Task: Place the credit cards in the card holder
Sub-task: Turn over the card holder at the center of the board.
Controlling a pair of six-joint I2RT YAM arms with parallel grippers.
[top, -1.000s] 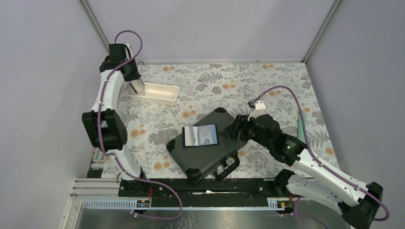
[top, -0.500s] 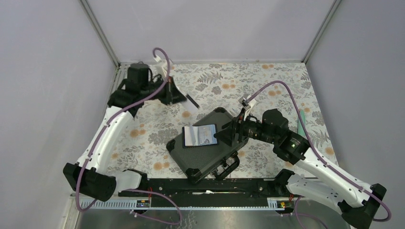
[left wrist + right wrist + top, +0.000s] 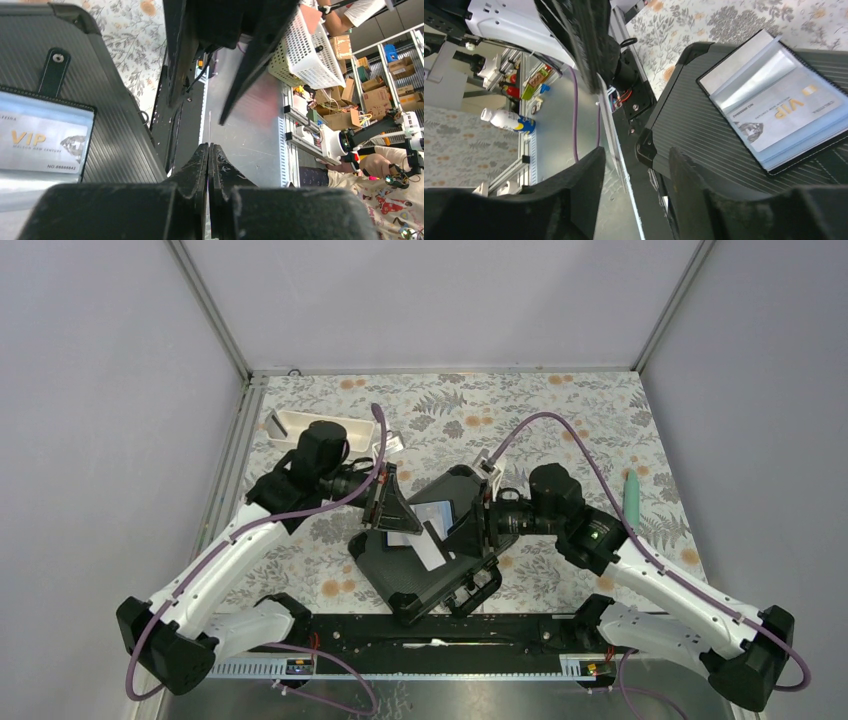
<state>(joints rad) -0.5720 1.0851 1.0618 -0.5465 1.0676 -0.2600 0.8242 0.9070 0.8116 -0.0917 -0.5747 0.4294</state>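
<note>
The card holder (image 3: 432, 512) lies open on the black hard case (image 3: 420, 575), its grey-blue pockets up. A pale VIP card (image 3: 781, 117) sits in a pocket of the card holder (image 3: 769, 107); the card also shows in the left wrist view (image 3: 42, 142). My left gripper (image 3: 400, 525) is over the holder's left part, shut on a thin credit card (image 3: 432, 548) that sticks out toward the near edge. In the left wrist view the jaws of the left gripper (image 3: 209, 147) are pressed together. My right gripper (image 3: 472, 525) is open and empty just right of the holder, jaws apart in its own view (image 3: 636, 160).
The long white tray (image 3: 300, 426) stands at the back left on the flowered cloth. A green pen-like thing (image 3: 630, 496) lies at the right edge. The case handle (image 3: 478, 590) faces the near rail. Both arms crowd over the case.
My left arm swung from the white tray at the back left to above the card holder, carrying a card. My right gripper shifted a little left and toward the holder.
</note>
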